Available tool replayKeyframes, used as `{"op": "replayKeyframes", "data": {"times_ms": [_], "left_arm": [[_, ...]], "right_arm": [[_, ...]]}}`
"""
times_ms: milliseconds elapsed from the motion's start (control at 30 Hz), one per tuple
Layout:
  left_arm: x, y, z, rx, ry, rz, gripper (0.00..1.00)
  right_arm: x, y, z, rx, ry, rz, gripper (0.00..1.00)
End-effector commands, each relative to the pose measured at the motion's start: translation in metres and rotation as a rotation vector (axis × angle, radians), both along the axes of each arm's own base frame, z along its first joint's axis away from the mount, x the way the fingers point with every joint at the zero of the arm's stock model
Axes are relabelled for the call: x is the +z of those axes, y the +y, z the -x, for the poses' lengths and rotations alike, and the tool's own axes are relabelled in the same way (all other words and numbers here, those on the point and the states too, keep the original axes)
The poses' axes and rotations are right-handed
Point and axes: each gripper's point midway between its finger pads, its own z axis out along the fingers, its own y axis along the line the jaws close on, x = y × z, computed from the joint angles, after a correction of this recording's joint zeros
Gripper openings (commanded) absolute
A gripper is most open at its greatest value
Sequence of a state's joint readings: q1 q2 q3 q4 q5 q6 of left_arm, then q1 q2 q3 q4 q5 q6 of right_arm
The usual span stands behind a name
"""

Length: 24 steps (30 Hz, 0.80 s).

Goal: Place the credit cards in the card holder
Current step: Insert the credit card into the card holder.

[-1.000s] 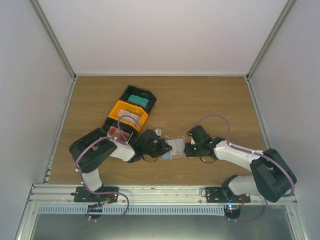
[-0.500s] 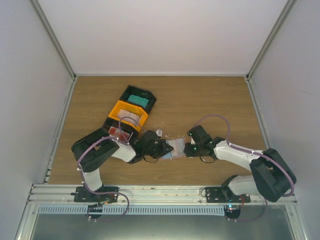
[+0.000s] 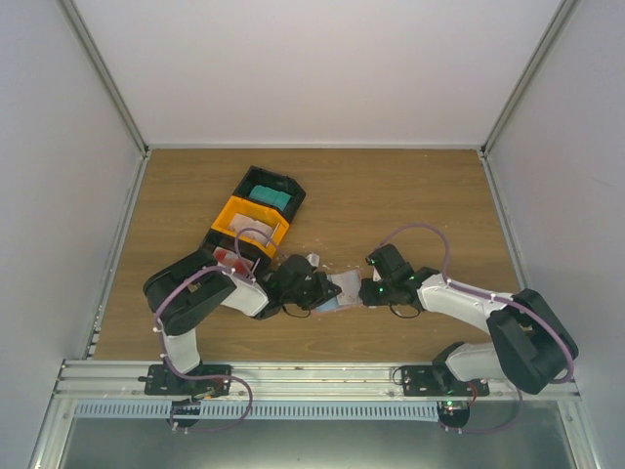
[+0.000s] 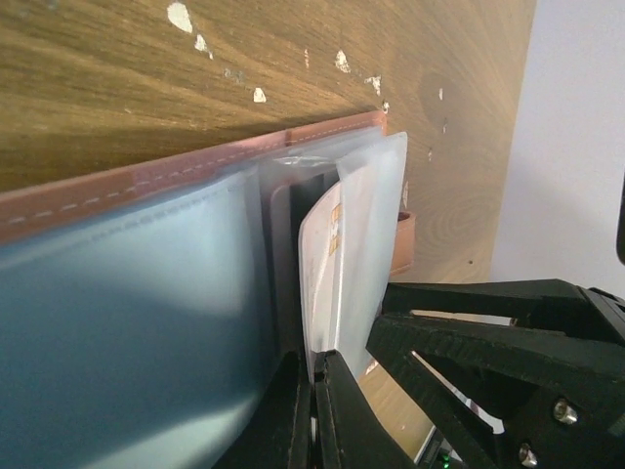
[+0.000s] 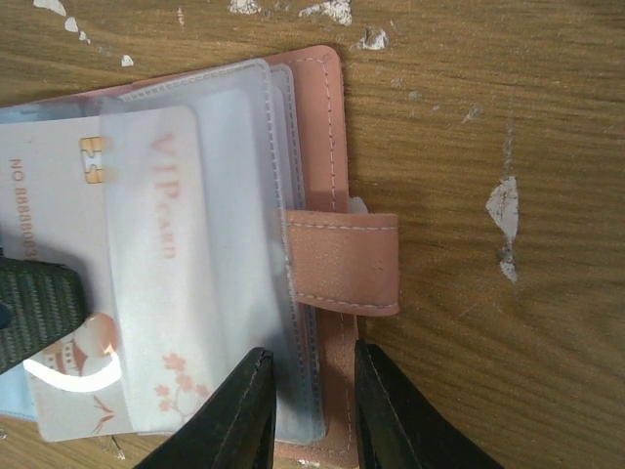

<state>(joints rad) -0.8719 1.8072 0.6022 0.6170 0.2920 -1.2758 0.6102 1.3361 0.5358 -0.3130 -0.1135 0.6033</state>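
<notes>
The salmon-pink card holder (image 5: pixel 327 117) lies open on the table between both grippers (image 3: pixel 342 286), its clear sleeves (image 5: pixel 259 195) fanned out. A pale pinkish-white credit card (image 5: pixel 78 225) marked VIP sits partly inside a sleeve. My left gripper (image 4: pixel 314 391) is shut on that card's edge (image 4: pixel 322 274); its dark finger (image 5: pixel 34 303) shows in the right wrist view. My right gripper (image 5: pixel 308 410) stands slightly open, its tips down on the holder's strap side, with the sleeve edges and leather showing in the gap. A teal card (image 3: pixel 269 194) and a red card (image 3: pixel 231 258) lie in bins.
An orange bin (image 3: pixel 251 223) sits between two black bins (image 3: pixel 283 183) at the left rear, close behind my left arm. Small white scraps (image 5: pixel 503 210) dot the wood. The right gripper's black body (image 4: pixel 508 352) crowds the left wrist view.
The left arm's elbow has shifted a little to the right. The right jaws have narrowed slightly. The holder stays in place; the card has moved slightly to the right, further into the sleeve.
</notes>
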Motion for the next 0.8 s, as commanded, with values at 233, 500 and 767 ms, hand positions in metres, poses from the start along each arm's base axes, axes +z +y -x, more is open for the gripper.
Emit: {"op": "replayKeyframes", "data": {"times_ms": [233,500,767], "left_arm": [[-0.039,-0.004,0.019,-0.078,0.056,-0.079,0.06],[-0.037,-0.012,0.018,-0.108,0.033,-0.069,0.08],[-0.041,-0.017,0.022,-0.133,0.045,-0.069,0.12]], "right_arm": [[-0.028,0.002,0.033,0.023,0.149,-0.039,0.24],[-0.022,0.006,0.03,0.014,0.136,-0.066,0.25],[-0.009,0.016,0.028,0.013,0.121,-0.138,0.32]]}}
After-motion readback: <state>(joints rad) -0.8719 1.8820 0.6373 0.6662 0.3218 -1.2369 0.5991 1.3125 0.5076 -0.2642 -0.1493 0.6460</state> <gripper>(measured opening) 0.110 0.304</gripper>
